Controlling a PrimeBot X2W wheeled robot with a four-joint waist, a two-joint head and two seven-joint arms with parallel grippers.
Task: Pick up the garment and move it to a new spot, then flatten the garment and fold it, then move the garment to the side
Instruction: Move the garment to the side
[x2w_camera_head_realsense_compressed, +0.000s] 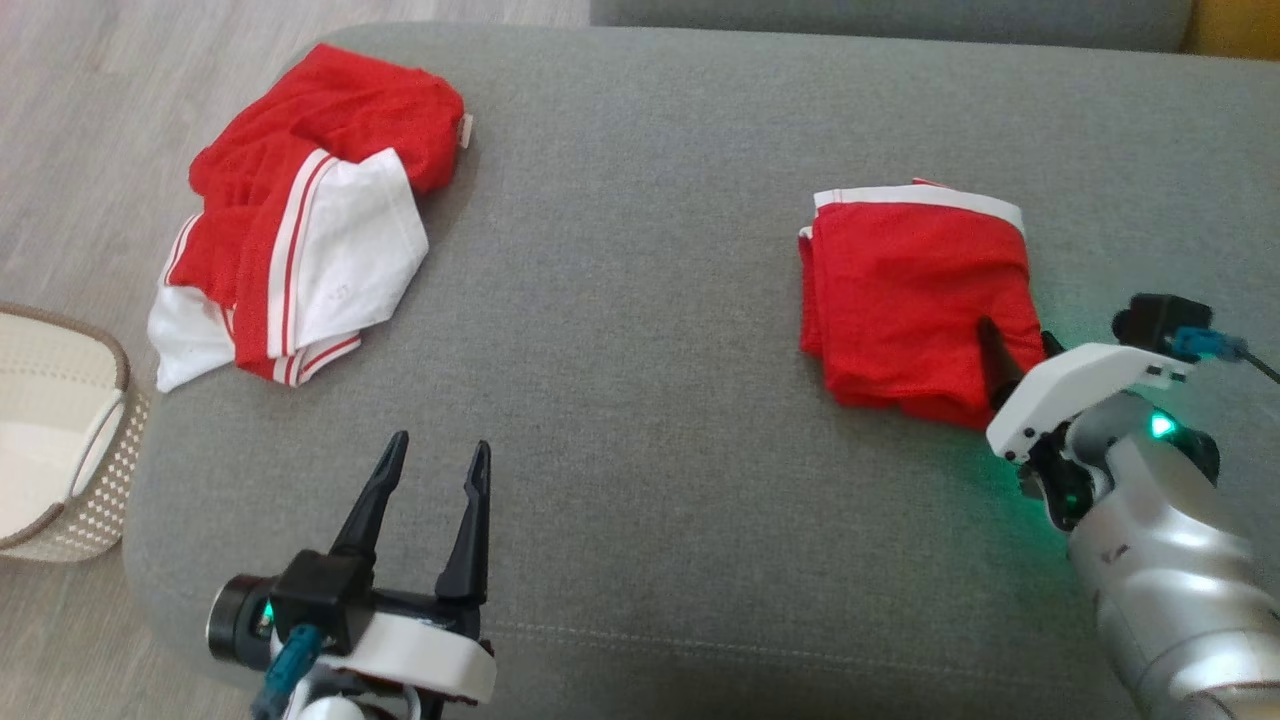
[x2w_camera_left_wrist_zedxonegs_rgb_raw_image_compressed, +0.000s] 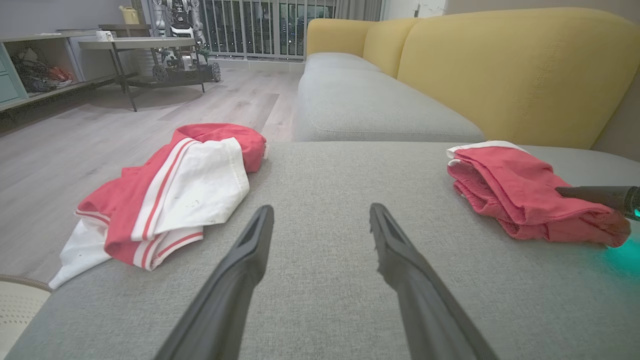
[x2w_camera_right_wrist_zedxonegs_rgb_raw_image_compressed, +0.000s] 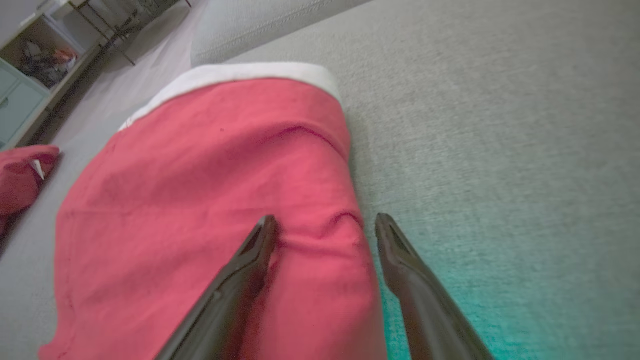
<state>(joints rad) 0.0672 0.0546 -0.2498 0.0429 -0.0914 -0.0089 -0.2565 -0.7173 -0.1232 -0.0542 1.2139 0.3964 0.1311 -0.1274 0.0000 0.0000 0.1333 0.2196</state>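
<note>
Red folded garment (x2w_camera_head_realsense_compressed: 915, 300), white-banded, on nubbly grey cushion (x2w_camera_head_realsense_compressed: 640, 300). Right gripper (x2w_camera_right_wrist_zedxonegs_rgb_raw_image_compressed: 325, 219) straddles its edge, splayed; left gripper (x2w_camera_head_realsense_compressed: 441, 440) gapes empty.

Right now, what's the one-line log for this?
right gripper: open, straddling edge of folded garment | left gripper: open, over cushion | crumpled garment: left

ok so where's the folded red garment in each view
Head view: the folded red garment lies right of centre on the grey cushion.
Left wrist view: at the right edge, below the yellow backrest.
Right wrist view: left and centre, with one of the right fingers over it.
Shared landmark: the crumpled red and white garment, on the left in every view.
</note>
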